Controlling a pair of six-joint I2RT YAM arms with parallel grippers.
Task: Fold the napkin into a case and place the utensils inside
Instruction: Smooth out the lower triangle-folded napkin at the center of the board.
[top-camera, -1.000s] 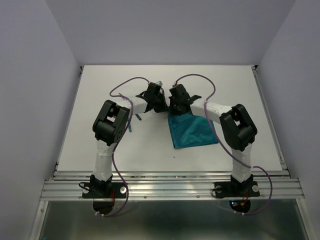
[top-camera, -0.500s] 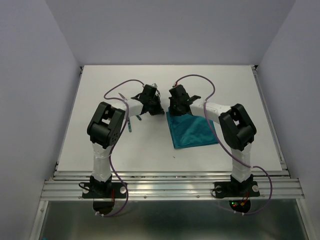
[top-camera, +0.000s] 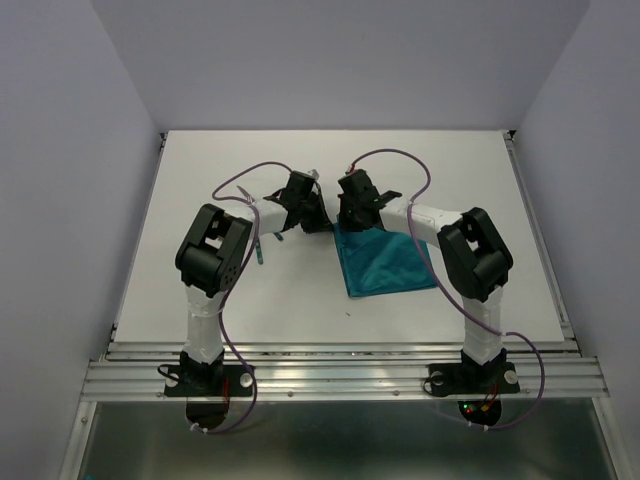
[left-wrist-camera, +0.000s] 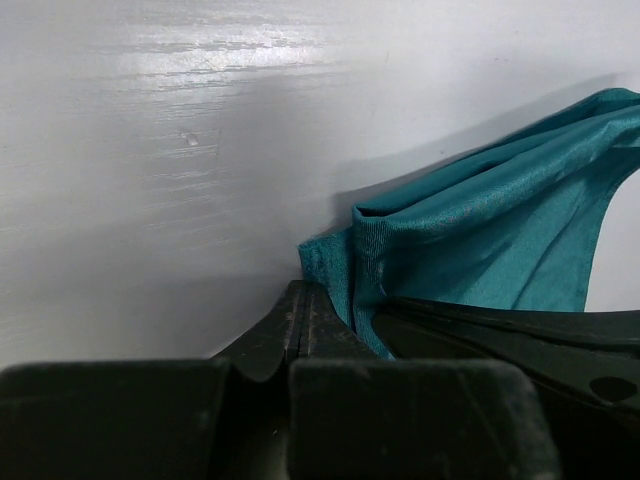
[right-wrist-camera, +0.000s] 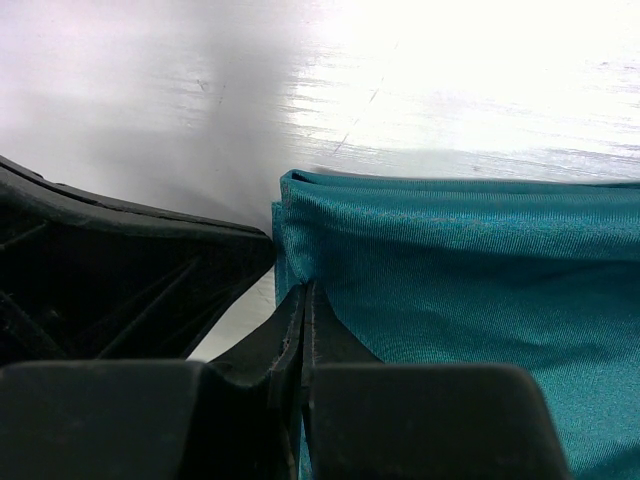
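Note:
The teal-green napkin (top-camera: 386, 262) lies folded on the white table, right of centre, its far left corner lifted between the two grippers. My right gripper (top-camera: 347, 222) is shut on that corner, where the napkin (right-wrist-camera: 450, 290) puckers at the fingertips (right-wrist-camera: 303, 287). My left gripper (top-camera: 318, 222) is shut just left of it; the napkin's edge (left-wrist-camera: 335, 265) rests against its right finger, with no cloth seen in the seam. The thin teal handles of the utensils (top-camera: 261, 247) lie on the table under the left arm, mostly hidden.
The right gripper's black body (left-wrist-camera: 510, 335) crowds the left wrist view, and the left gripper's body (right-wrist-camera: 110, 270) crowds the right one. Purple cables loop over both arms. A metal rail (top-camera: 340, 372) runs along the near table edge.
The left arm's elbow swung left and its gripper shifted slightly left and down, then settled beside the right gripper. The right arm and the napkin stayed put.

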